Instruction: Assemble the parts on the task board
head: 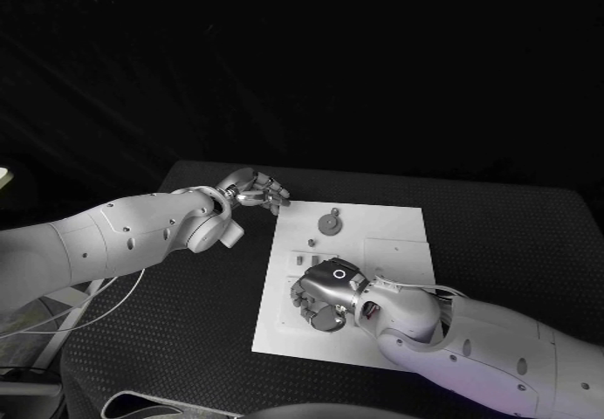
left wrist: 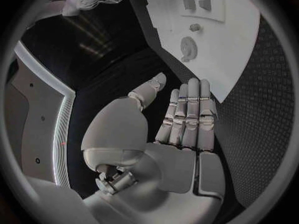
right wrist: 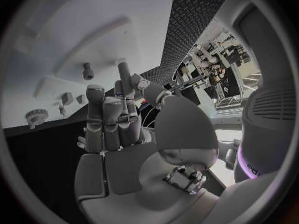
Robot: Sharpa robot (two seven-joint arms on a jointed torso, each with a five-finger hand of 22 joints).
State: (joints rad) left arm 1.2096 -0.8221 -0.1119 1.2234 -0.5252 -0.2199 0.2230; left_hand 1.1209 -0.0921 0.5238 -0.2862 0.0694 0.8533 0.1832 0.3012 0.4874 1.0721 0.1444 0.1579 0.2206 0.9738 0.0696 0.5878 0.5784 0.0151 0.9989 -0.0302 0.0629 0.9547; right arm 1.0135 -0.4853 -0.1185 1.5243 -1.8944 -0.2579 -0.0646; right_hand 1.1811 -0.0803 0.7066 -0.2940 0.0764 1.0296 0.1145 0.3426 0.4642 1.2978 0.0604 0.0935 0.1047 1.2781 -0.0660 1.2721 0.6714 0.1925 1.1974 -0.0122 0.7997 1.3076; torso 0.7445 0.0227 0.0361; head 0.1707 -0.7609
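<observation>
The right hand (head: 325, 292) hovers over the near part of the task board (head: 396, 223), fingers (right wrist: 102, 117) curled in toward the thumb, holding a small grey cylinder. The left hand (head: 252, 190) hangs over the black tabletop (head: 188, 297) beside the board's far corner, fingers (left wrist: 190, 109) straight, empty. A round grey part (head: 328, 223) lies on the board's far half.

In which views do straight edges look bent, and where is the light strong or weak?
Head view: the task board has straight edges and is bright, while the black table and the room behind are very dark. Left wrist view: the board's edge curves, and the left hand is evenly lit. Right wrist view: the board bends too; the right hand is in softer light.
</observation>
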